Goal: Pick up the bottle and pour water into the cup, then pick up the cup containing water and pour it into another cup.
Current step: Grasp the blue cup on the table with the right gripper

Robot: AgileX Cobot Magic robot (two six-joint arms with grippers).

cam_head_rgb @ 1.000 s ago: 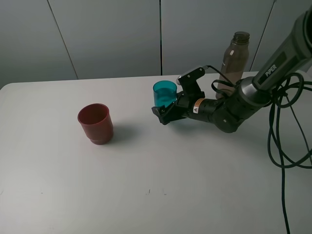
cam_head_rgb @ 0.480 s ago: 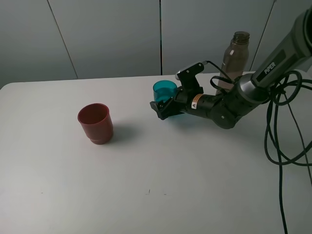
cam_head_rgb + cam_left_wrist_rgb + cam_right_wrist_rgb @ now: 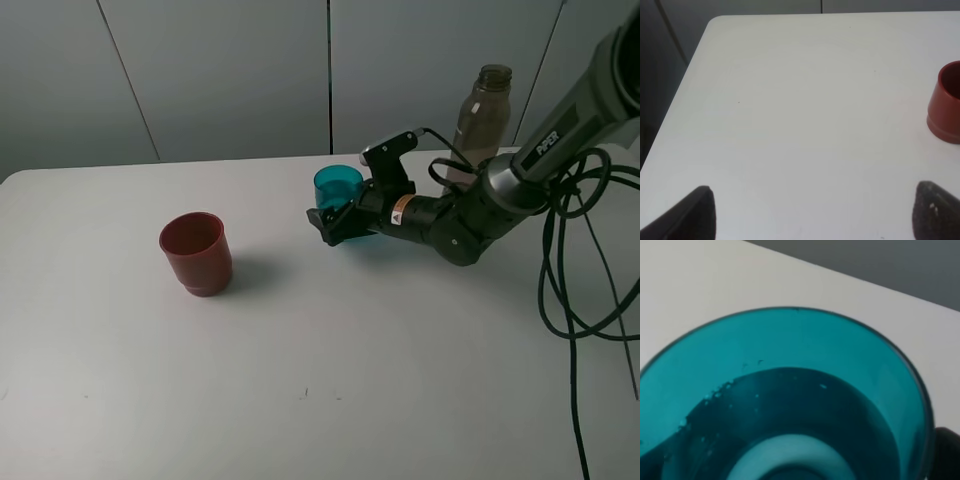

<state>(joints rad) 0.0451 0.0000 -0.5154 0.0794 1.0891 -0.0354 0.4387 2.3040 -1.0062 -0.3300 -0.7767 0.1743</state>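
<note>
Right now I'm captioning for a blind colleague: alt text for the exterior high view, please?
The open right gripper lies low at the base of a teal cup on a white table. A red cup stands apart on the view's left, a tall bottle at the back right.

Teal cup (image 3: 338, 186) glossy transl. plastic, red cup (image 3: 196, 252) matt opaque plastic, tbl (image 3: 300, 400) smooth matt white.

Close view down into a translucent teal cup (image 3: 790, 340) that fills most of the frame. Water (image 3: 790, 405) lies in its lower part, with small droplets (image 3: 715, 392) clinging to the inner wall. Beyond the cup's rim is a white table (image 3: 700, 280), then a dark grey backdrop (image 3: 880, 260) beyond the table's edge.
</note>
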